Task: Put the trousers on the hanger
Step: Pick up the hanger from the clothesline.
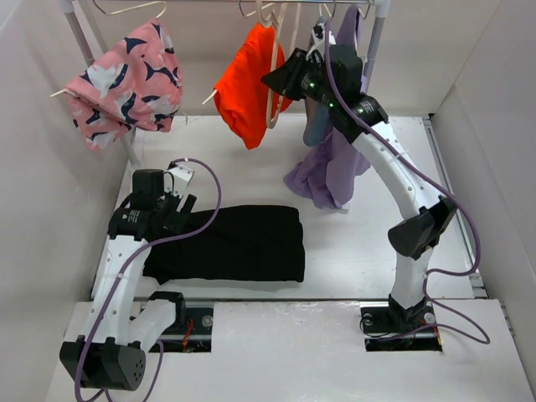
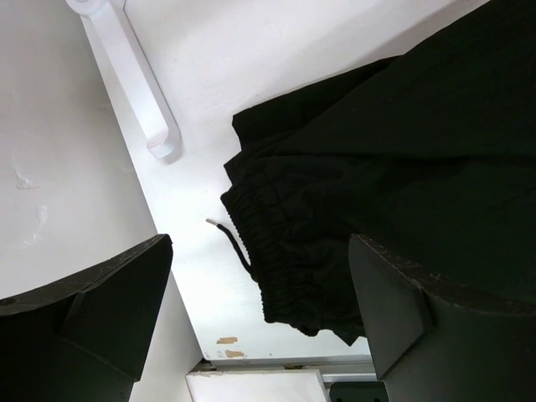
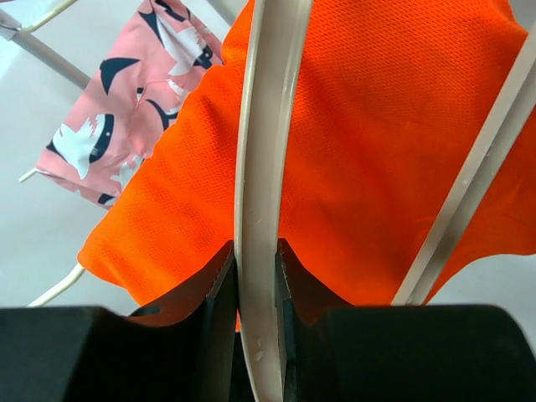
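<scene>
The black trousers (image 1: 239, 243) lie folded on the white table in front of the left arm; the left wrist view shows their gathered waistband (image 2: 293, 243) and a drawstring tip. My left gripper (image 1: 172, 209) hovers open over the waist end, its jaws wide apart and holding nothing (image 2: 260, 310). My right gripper (image 1: 280, 79) is raised at the rail and shut on the pale beige hanger (image 3: 264, 167), which hangs bare beside the orange garment (image 1: 243, 88). The hanger's bar runs straight between the two jaws in the right wrist view.
A clothes rail (image 1: 251, 2) crosses the back. On it hang a pink shark-patterned garment (image 1: 126, 84), the orange garment (image 3: 394, 126) and a lilac garment (image 1: 331, 163). A second beige hanger arm (image 3: 477, 176) shows at right. White walls enclose the table.
</scene>
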